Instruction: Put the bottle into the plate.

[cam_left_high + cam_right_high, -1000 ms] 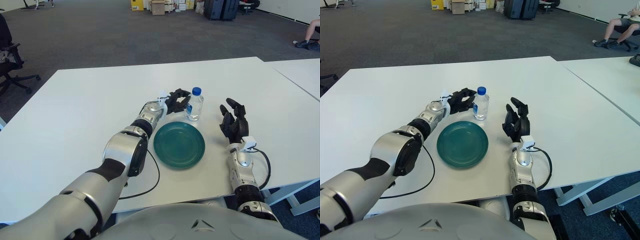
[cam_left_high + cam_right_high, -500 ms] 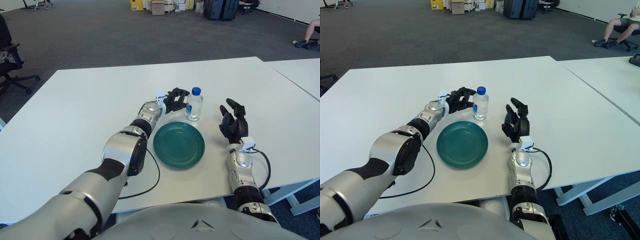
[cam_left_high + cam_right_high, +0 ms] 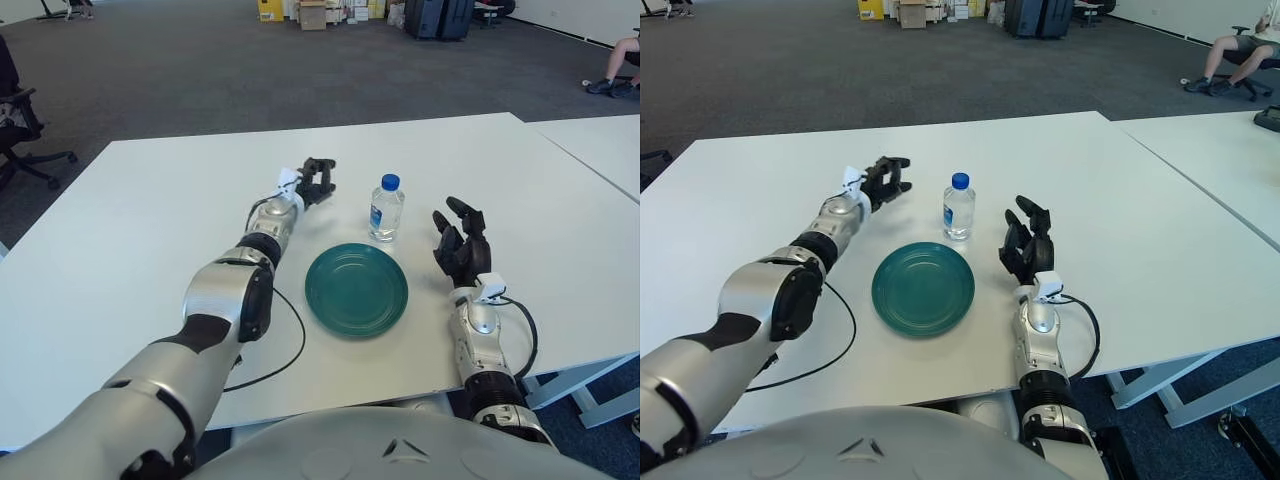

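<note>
Nearest to me, my right hand (image 3: 458, 243) shows beside the right edge of the green plate (image 3: 356, 289), its fingers loosely spread upward and holding nothing. The plate itself lies flat on the white table (image 3: 150, 220) with nothing in it. Just beyond its far rim, standing upright and clear of it, is the bottle (image 3: 386, 209) with its blue cap on (so it is on the table, not yet in the plate). Farther out and to the left is my left hand (image 3: 313, 180), and this is what has changed: a second ago its fingers were right up against the bottle's left side, and now the hand has swung away to the left and farther from me, leaving open table between it and the bottle. Its fingers look partly curled around nothing. The bottle has barely shifted, if at all. I read this as a grasp that did not take, or was abandoned, so the task stands at its start: one hand must approach the bottle again, close on it, and carry it the short way back over the plate.
</note>
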Robot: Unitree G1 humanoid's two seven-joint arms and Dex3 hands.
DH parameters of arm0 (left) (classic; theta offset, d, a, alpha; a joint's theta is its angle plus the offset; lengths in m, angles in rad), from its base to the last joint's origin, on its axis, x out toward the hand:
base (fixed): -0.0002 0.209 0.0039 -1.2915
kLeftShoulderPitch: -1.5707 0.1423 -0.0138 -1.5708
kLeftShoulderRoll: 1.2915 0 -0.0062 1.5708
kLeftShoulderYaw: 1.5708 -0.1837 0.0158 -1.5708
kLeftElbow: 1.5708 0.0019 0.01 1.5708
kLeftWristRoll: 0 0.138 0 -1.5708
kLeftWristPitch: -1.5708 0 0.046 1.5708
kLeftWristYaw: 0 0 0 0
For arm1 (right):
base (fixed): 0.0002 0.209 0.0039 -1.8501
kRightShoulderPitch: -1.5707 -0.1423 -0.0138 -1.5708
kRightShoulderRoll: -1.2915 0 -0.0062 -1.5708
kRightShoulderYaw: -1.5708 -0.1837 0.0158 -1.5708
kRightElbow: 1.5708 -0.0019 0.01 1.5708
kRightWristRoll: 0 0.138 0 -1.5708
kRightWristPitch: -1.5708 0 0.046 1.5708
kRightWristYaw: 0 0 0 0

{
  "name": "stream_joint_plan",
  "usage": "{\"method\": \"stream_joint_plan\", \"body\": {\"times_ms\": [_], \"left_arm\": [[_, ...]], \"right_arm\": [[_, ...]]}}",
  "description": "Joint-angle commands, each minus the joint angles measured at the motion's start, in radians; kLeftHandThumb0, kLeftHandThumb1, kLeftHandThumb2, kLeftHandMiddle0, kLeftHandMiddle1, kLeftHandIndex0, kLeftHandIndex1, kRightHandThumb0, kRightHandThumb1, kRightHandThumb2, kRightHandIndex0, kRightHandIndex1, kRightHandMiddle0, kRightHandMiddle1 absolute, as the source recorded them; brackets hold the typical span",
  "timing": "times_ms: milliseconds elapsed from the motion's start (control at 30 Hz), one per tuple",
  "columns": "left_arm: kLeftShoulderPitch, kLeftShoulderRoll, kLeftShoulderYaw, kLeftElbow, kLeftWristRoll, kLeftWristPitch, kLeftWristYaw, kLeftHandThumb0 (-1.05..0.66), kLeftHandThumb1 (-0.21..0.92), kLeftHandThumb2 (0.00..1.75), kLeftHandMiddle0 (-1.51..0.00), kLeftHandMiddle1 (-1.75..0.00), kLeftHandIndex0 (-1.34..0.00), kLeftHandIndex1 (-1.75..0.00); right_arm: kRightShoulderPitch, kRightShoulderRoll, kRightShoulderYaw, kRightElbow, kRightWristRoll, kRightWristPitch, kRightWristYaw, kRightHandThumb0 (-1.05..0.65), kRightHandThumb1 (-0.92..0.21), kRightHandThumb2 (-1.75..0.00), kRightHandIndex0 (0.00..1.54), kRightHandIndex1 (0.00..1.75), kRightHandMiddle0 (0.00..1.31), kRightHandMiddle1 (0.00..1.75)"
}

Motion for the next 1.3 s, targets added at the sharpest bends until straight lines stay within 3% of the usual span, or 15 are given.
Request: {"method": "stream_joint_plan", "body": {"times_ms": [0, 333, 567, 833, 1000, 1067, 1267], "left_arm": [[0.015, 0.021, 0.027, -0.016, -0.030, -0.023, 0.043, -0.88, 0.92, 0.94, -0.37, -0.39, 0.00, -0.94], [0.090, 0.043, 0.040, -0.028, -0.047, -0.096, 0.139, -0.86, 0.92, 0.94, -0.39, -0.37, 0.00, -0.96], [0.153, 0.027, 0.033, -0.064, -0.048, -0.199, 0.235, -0.87, 0.92, 0.96, -0.31, -0.29, 0.00, -0.79], [0.311, -0.061, -0.018, -0.153, 0.000, -0.370, 0.454, -0.87, 0.92, 0.99, -0.26, -0.12, 0.00, -0.65], [0.409, -0.120, -0.058, -0.184, 0.033, -0.451, 0.545, -0.85, 0.92, 1.01, -0.31, -0.09, 0.00, -0.78], [0.453, -0.144, -0.078, -0.191, 0.049, -0.481, 0.561, -0.85, 0.92, 1.02, -0.38, -0.10, -0.05, -0.91], [0.523, -0.162, -0.133, -0.198, 0.083, -0.528, 0.552, -0.84, 0.92, 1.01, -0.50, -0.14, -0.15, -1.04]], "right_arm": [[0.050, 0.050, 0.007, 0.066, 0.024, 0.010, 0.006, -0.44, -0.86, -0.84, 0.50, 0.02, 0.10, 0.92], [0.047, 0.047, 0.006, 0.084, 0.026, -0.023, 0.039, -0.44, -0.78, -0.85, 0.53, 0.03, 0.20, 1.00], [0.051, 0.032, 0.008, 0.065, 0.018, -0.040, 0.058, -0.51, -0.84, -0.72, 0.47, 0.00, 0.06, 0.97], [0.037, 0.004, 0.006, 0.043, -0.015, -0.005, 0.035, -0.54, -0.85, -0.60, 0.39, 0.00, 0.00, 0.84], [0.023, -0.005, 0.002, 0.048, -0.017, 0.005, 0.029, -0.56, -0.83, -0.55, 0.34, 0.00, 0.00, 0.72], [0.011, -0.008, 0.001, 0.055, -0.014, 0.009, 0.032, -0.57, -0.82, -0.53, 0.31, 0.00, 0.00, 0.66], [-0.031, -0.023, -0.002, 0.090, -0.013, 0.027, 0.039, -0.60, -0.82, -0.49, 0.27, 0.00, 0.00, 0.59]]}}
